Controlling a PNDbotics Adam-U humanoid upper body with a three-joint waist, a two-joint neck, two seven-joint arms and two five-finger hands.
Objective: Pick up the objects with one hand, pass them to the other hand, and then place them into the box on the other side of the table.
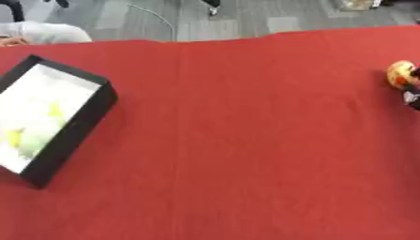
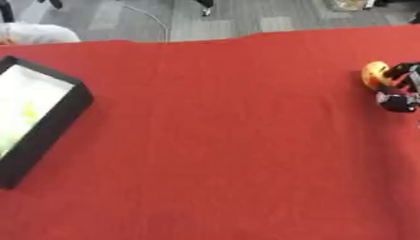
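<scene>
Object (image 2: pixel 375 74): small, round, yellow-orange | right hand (image 2: pixel 400 89) fingers curled around it

A table covered in red cloth (image 1: pixel 246 154) carried the things. A black-walled box (image 1: pixel 78 126) with a white inside sat on it at the left, with blurred yellow-green shapes (image 1: pixel 29 133) inside. At the far right edge a small orange-yellow object (image 2: pixel 376 74) lay on the cloth, with dark fingers touching it
</scene>
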